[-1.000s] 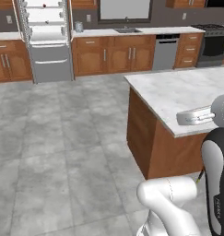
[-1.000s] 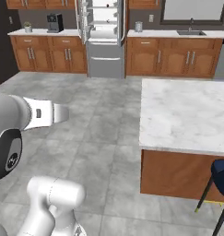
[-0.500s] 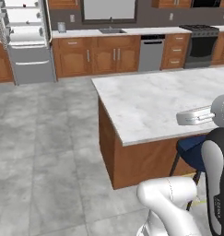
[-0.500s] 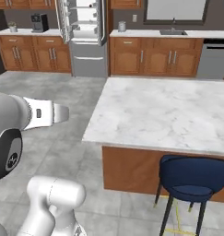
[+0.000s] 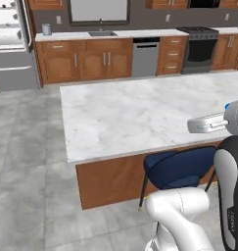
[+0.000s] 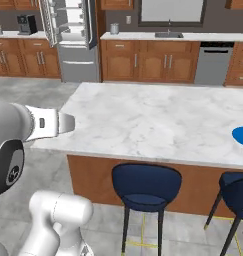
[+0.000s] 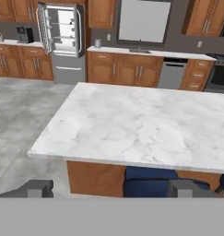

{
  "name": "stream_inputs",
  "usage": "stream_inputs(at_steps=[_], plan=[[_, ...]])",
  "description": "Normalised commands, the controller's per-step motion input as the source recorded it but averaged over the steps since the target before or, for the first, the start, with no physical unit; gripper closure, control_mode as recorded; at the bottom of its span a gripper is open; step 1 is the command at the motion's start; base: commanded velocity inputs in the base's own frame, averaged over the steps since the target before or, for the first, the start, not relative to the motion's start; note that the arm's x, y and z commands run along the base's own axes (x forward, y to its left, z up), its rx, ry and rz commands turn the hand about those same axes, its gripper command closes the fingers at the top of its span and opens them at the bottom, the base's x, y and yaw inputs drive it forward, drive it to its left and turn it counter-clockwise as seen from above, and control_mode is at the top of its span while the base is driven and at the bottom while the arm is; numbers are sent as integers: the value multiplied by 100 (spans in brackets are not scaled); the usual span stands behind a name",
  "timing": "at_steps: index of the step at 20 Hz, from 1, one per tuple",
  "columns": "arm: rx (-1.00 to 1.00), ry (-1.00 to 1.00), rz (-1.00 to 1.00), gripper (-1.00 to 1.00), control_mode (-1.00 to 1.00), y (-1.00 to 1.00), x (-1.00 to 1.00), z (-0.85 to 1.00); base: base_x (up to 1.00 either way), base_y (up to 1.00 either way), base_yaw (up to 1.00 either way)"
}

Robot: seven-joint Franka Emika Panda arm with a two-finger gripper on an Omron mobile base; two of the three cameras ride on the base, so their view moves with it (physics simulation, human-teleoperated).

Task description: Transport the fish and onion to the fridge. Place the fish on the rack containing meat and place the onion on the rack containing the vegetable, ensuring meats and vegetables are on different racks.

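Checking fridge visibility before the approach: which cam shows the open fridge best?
Hand view: the fridge shows whole across its width, doors open, white shelves visible. Right base view has it too, top cropped. Left base view catches just its right part at the frame edge.

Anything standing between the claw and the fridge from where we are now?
Yes. The marble island, with a blue stool tucked under its near edge, lies between the open claw and the fridge beyond. Bare floor runs round the island's left end.
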Motion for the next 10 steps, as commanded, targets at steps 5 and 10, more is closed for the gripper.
stream_inputs(at_steps=[5, 10], plan=[[0, 0, 0, -100, 100, 0, 0, 0, 0, -100, 0], [0, 0, 0, -100, 100, 0, 0, 0, 0, -100, 0]])
